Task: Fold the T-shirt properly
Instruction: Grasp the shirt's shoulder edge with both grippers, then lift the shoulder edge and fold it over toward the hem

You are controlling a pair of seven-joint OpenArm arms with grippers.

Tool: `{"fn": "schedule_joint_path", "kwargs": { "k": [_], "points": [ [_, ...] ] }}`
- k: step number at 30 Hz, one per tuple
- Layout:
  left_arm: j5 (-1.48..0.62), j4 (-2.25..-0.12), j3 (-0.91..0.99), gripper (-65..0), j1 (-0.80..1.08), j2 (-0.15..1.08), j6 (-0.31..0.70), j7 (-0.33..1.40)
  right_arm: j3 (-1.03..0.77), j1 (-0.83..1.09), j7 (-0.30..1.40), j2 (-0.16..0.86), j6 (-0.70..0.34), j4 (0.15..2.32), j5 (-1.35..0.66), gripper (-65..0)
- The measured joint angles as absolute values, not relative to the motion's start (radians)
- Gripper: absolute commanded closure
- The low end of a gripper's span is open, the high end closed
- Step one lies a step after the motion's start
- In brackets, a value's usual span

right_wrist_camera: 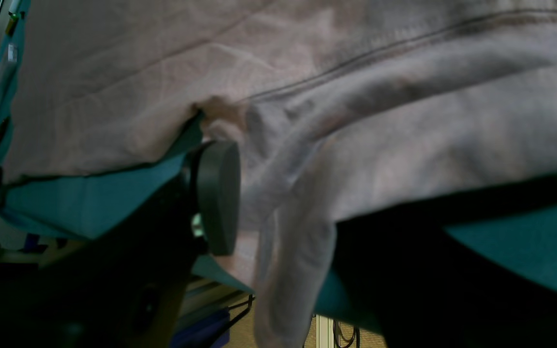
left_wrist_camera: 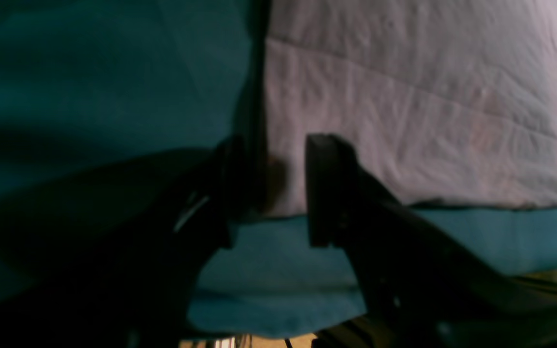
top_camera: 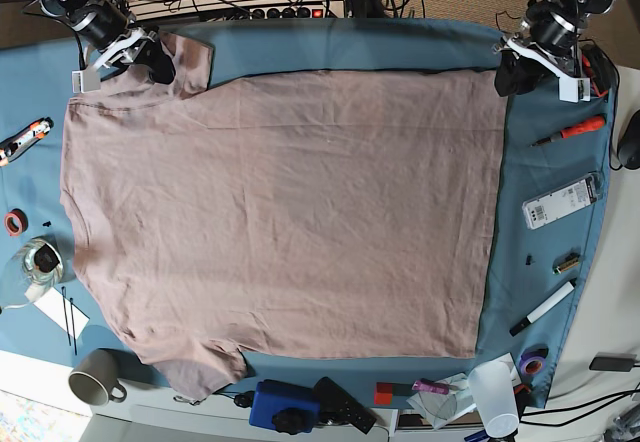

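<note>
The pink-beige T-shirt [top_camera: 280, 212] lies spread flat on the blue table cloth [top_camera: 545, 262], collar side to the left and hem to the right. My left gripper [top_camera: 515, 74] is at the hem's far corner. In the left wrist view it [left_wrist_camera: 276, 188] is open, its jaws either side of that shirt corner [left_wrist_camera: 428, 96]. My right gripper [top_camera: 150, 62] is at the far sleeve, which is turned up. In the right wrist view it [right_wrist_camera: 288, 193] stands open, with bunched sleeve fabric [right_wrist_camera: 404, 121] between the jaws. One pad [right_wrist_camera: 218, 193] shows; the other finger is hidden under cloth.
An orange screwdriver [top_camera: 570, 130], a white packet [top_camera: 560, 202] and a marker [top_camera: 540, 307] lie right of the hem. A mug [top_camera: 95, 377], glass bowl [top_camera: 30, 267] and red tape [top_camera: 13, 223] sit at the left. A blue box [top_camera: 285, 407] and white cup [top_camera: 495, 392] stand at the front edge.
</note>
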State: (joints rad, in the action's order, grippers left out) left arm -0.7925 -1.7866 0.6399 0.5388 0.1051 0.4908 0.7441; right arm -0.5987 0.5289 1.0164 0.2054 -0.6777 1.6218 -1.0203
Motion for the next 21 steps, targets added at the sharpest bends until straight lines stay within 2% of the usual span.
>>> {"fn": "schedule_joint_path", "kwargs": {
  "k": [11,13,17,21],
  "points": [
    [-0.907,-1.725,0.642,-22.1,0.537,0.105,0.577,0.786,-0.599,0.529,1.025,0.205,-0.702,1.617,-1.047,-27.8],
    [-0.907,-1.724,0.641,-21.0,0.531,0.105,0.577,0.790,-0.598,0.521,1.036,0.205,-0.703,1.617,-1.046,-24.6],
    [-0.899,-1.721,0.641,-13.1,0.501,0.105,0.574,0.796,-0.593,0.504,1.048,0.205,-0.699,1.615,-1.030,-13.1],
    [-0.899,-1.721,0.641,-3.4,0.476,0.105,0.578,0.798,-0.593,0.504,1.052,0.205,-0.697,1.612,-1.030,-10.2]
  ]
}}
